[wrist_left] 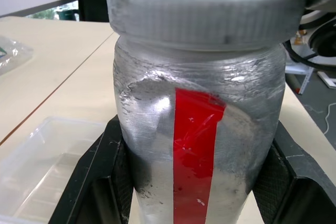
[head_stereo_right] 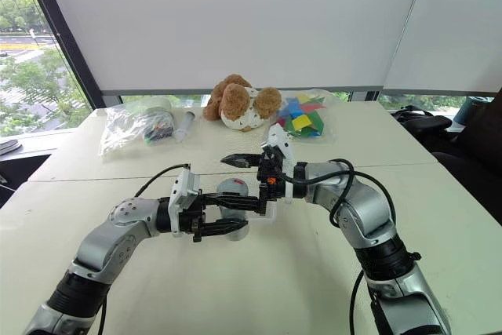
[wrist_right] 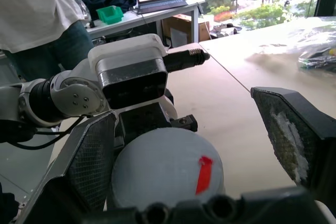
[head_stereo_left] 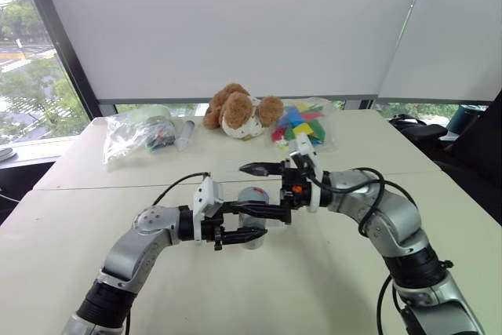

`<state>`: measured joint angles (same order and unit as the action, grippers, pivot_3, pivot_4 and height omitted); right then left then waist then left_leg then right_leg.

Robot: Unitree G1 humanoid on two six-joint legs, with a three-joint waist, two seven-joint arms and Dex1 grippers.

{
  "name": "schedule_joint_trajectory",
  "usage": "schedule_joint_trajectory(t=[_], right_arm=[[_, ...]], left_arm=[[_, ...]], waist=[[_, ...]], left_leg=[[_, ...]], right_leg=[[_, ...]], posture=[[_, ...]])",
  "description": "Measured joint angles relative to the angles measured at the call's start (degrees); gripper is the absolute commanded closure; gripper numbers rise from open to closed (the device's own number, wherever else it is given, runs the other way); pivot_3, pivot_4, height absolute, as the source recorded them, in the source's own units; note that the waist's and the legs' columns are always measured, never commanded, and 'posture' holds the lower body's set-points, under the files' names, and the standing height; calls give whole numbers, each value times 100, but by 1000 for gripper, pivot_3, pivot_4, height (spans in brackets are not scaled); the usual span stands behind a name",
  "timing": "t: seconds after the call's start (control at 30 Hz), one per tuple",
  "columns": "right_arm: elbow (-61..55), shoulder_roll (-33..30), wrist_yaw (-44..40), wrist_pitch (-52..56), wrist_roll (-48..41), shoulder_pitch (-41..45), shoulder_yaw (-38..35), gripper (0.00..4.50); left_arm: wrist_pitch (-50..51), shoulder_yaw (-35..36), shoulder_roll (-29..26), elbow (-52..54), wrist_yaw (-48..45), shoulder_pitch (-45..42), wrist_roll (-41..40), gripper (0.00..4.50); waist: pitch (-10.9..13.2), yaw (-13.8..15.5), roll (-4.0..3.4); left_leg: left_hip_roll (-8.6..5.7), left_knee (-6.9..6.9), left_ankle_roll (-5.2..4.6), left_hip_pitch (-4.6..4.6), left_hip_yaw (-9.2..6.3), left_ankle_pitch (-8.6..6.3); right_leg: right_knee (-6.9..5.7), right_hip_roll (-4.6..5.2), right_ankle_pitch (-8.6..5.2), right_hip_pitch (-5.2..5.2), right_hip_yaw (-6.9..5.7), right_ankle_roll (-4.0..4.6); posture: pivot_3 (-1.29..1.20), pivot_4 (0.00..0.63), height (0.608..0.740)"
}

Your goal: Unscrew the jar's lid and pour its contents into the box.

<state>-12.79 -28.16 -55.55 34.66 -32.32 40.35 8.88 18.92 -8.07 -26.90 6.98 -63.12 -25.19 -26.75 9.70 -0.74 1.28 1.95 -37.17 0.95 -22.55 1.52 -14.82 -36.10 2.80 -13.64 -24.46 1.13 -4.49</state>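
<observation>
Jar (wrist_left: pixel 199 129) is right up in my L wrist cam, L gripper (head_stereo_left: pixel 239 223) clamped tight on its body, held above the table (head_stereo_left: pixel 314 272). Lid (wrist_right: pixel 165 174) still on, R gripper (head_stereo_left: pixel 267 190) spread wide around it, not pinching yet. Box (wrist_left: pixel 39 166) on the table just beside the jar.

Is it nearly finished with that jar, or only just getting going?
Only getting going. Done: the left gripper is shut on the jar, lifted off the table. In hand: the right gripper stands open around the lid, one finger beside it, not yet clamped. Left: the lid is on the jar, so unscrewing and pouring into the box remain.
</observation>
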Motion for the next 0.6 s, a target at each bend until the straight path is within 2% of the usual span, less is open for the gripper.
schedule_joint_trajectory(t=[0.4, 0.6], right_arm=[[120, -285, -456, -80, -124, -225, -257, 36], [137, -445, -699, -4, -457, -392, -619, 36]], left_arm=[[-76, 20, -3, -20, -14, 0, 7, 2253], [-101, 37, -3, -17, -48, 0, 2, 2253]], waist=[[0, 1, 0], [0, 4, 0]], left_leg=[[0, 1, 0, 0, 0, 0], [0, 0, 0, 0, 0, 0]], right_leg=[[0, 0, 0, 0, 0, 0], [0, 0, 0, 0, 0, 0]], posture=[[0, 150, 740], [0, 150, 740]])
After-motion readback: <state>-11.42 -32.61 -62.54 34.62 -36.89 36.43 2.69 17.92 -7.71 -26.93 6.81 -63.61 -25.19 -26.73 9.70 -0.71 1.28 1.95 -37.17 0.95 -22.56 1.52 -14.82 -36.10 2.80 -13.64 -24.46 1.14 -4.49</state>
